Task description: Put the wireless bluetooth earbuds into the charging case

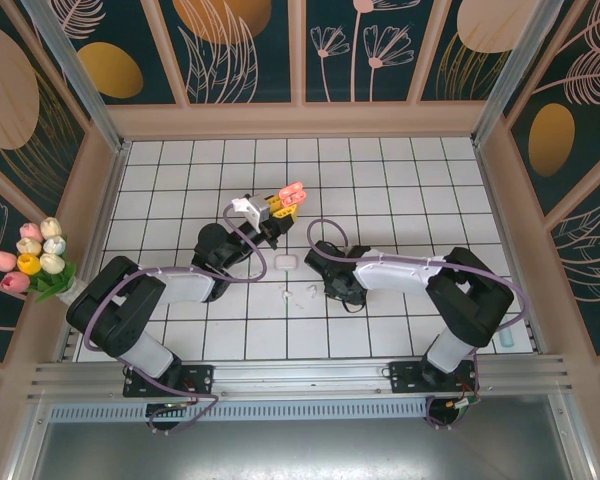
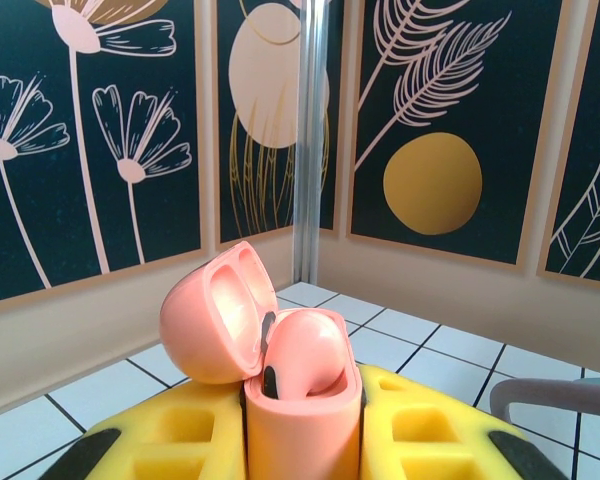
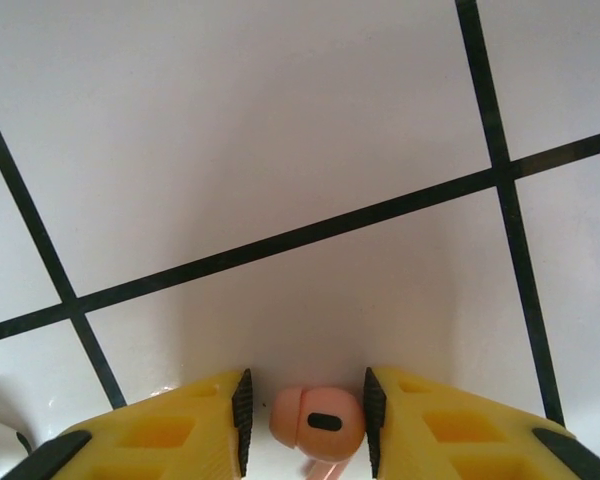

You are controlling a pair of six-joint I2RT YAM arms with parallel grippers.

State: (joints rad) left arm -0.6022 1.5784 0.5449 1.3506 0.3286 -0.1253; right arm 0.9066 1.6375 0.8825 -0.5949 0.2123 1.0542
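Observation:
My left gripper (image 2: 302, 425) is shut on a salmon-pink charging case (image 2: 300, 400) and holds it upright above the floor. The case's lid (image 2: 215, 315) is hinged open to the left, and one pink earbud (image 2: 305, 350) sits in it. From above, the case (image 1: 292, 195) shows at the end of the left arm. My right gripper (image 3: 305, 420) is down at the tiled floor, its jaws standing either side of a second pink earbud (image 3: 320, 422), with a small gap at the left pad. Two white earbuds (image 1: 288, 295) lie on the tiles near the right wrist.
A white charging case (image 1: 286, 262) lies on the tiles between the two arms. A bunch of artificial tulips (image 1: 35, 255) stands at the left wall. Patterned walls enclose the tiled floor (image 1: 410, 190) on three sides.

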